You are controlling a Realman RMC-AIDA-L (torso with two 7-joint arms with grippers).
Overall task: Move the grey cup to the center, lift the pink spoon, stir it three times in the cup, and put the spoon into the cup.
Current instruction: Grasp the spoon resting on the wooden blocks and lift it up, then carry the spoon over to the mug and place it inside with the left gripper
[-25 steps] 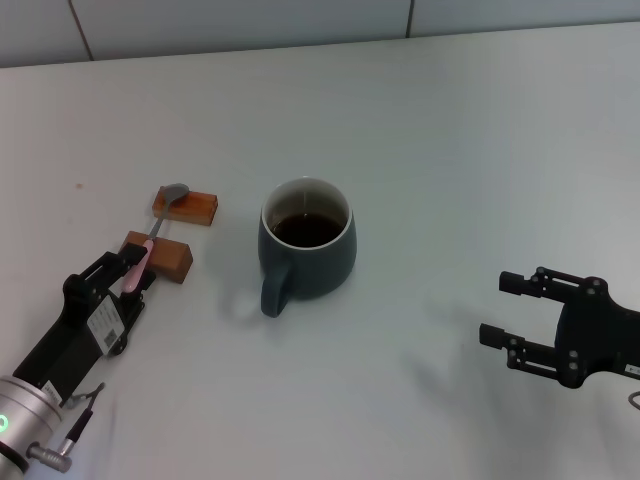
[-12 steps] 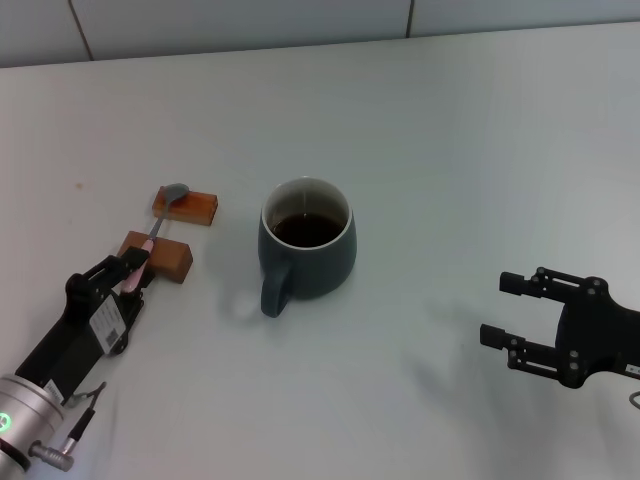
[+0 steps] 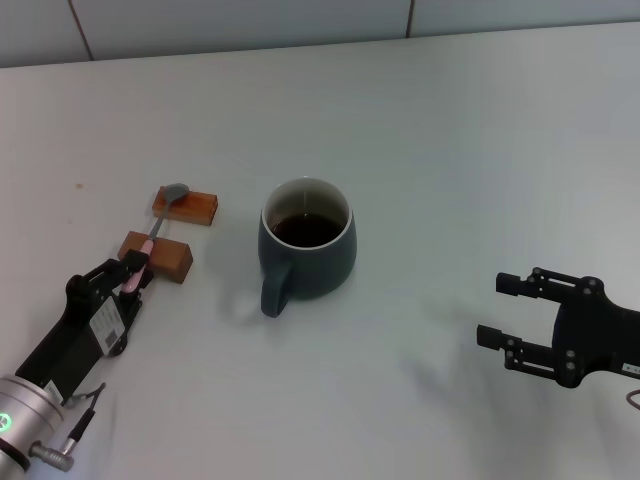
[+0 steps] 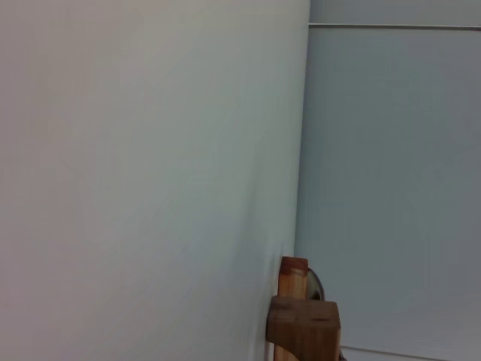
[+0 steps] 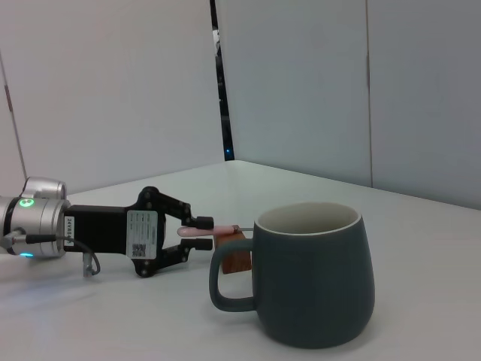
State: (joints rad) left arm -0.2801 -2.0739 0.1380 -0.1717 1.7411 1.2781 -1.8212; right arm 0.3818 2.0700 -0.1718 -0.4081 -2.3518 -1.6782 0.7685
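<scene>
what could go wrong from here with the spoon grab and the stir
1. The left gripper is around the handle of the pink spoon; held there, it could tilt or slip when lifted.
2. The spoon bridges two orange-brown blocks; the fingers sit right beside the nearer one and could knock it.
3. The grey cup holds dark liquid; stirring could splash it on the white table. The right gripper is open, well away.

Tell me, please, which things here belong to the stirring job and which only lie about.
Job: grey cup; pink spoon; left gripper at the spoon's handle.

Lying about: two orange-brown blocks under the spoon; right gripper, idle, open.
</scene>
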